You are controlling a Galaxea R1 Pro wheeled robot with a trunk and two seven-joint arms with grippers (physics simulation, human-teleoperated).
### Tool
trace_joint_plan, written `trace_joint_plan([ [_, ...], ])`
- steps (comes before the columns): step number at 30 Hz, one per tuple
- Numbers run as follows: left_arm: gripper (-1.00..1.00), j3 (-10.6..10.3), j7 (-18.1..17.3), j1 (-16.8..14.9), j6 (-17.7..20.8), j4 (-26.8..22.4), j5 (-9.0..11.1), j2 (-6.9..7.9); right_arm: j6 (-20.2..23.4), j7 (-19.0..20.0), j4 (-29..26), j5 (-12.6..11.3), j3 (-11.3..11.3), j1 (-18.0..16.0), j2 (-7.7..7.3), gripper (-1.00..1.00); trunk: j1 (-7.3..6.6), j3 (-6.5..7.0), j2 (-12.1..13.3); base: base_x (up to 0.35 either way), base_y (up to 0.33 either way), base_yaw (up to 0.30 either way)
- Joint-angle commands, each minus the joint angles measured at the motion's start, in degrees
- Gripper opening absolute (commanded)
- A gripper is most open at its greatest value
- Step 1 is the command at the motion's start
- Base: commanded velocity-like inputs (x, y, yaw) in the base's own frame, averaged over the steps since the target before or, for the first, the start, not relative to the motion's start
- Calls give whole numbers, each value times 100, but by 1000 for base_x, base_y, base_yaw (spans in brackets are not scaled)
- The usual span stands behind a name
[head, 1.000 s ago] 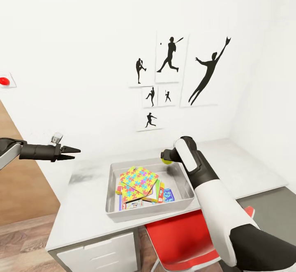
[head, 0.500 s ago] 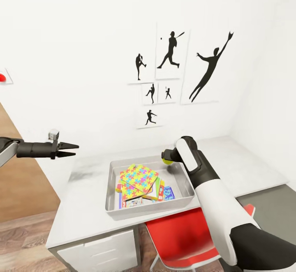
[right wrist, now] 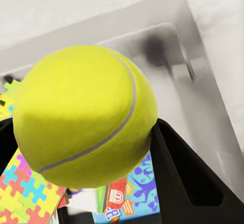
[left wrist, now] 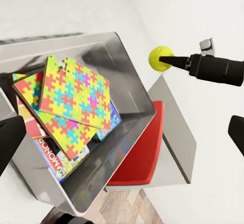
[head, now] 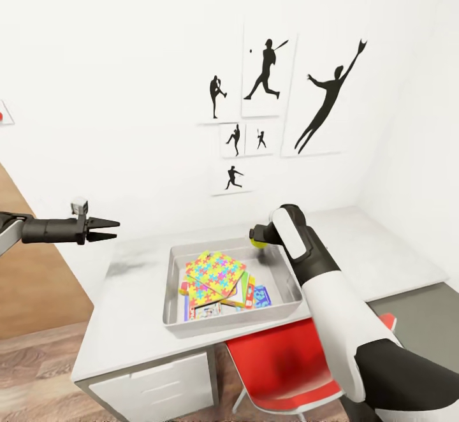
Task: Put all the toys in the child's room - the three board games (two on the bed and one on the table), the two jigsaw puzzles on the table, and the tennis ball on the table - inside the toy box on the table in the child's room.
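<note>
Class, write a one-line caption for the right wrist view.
Right pincer holds the tennis ball above the toy box.

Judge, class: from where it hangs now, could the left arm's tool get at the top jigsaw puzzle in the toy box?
Probably yes. The left tool hangs off to the side above the table, holding nothing, and the top jigsaw puzzle lies uncovered in the open toy box.
</note>
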Motion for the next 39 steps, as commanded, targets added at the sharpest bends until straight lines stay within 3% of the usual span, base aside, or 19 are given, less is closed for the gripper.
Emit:
trace_joint_plan([
  [1, 100, -35, -16, -14, 39, 3, 34, 8, -1, -76, 8, -75, 6, -56, 0, -100, 4, -23, -14, 0, 0, 0],
  [17, 100, -20, -24, -14, 39, 4, 43, 25, -82, -71, 704, -88, -14, -539, -64, -100, 4, -175, -14, 0, 0, 0],
  [22, 100, 138, -87, -14, 39, 5, 43, 29, -316, -47, 986, -70, -27, -601, -73, -100, 4, -222, -14, 0, 0, 0],
  [39, 100, 220, -220, -14, 39, 9, 37, 71, -380, -23, 1046, -72, -35, -759, -134, -100, 4, -383, -14, 0, 0, 0],
])
